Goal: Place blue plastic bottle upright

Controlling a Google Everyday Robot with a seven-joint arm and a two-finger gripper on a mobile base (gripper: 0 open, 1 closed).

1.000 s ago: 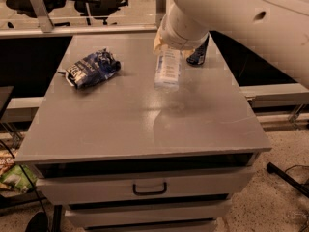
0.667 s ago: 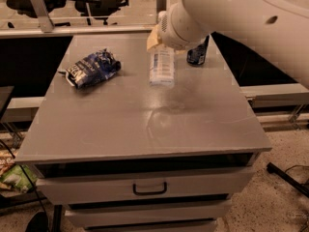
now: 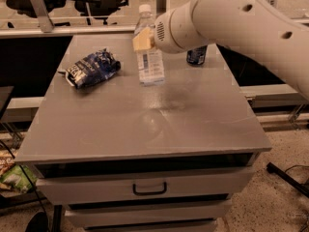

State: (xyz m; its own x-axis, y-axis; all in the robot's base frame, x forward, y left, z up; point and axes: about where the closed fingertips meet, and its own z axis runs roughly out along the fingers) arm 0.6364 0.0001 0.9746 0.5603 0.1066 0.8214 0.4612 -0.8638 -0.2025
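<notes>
The blue plastic bottle (image 3: 150, 62) is clear, with a white cap and a white-and-blue label. It is nearly upright over the back middle of the grey table (image 3: 145, 124), its base held clear above the tabletop. My gripper (image 3: 144, 39) comes in from the right on the large white arm (image 3: 231, 18). It is shut on the bottle's upper part, below the shoulder. One tan finger pad (image 3: 143, 40) shows in front of the bottle; the other finger is hidden behind it.
A dark blue and white snack bag (image 3: 91, 67) lies at the back left of the table. A dark blue soda can (image 3: 197, 56) stands at the back right, partly behind the arm. Drawers (image 3: 149, 188) sit below the tabletop. Office chairs stand beyond the table.
The gripper has carried the bottle to the left and a little back. The bottle has gone from tilted, cap away, to nearly upright and is still held above the tabletop.
</notes>
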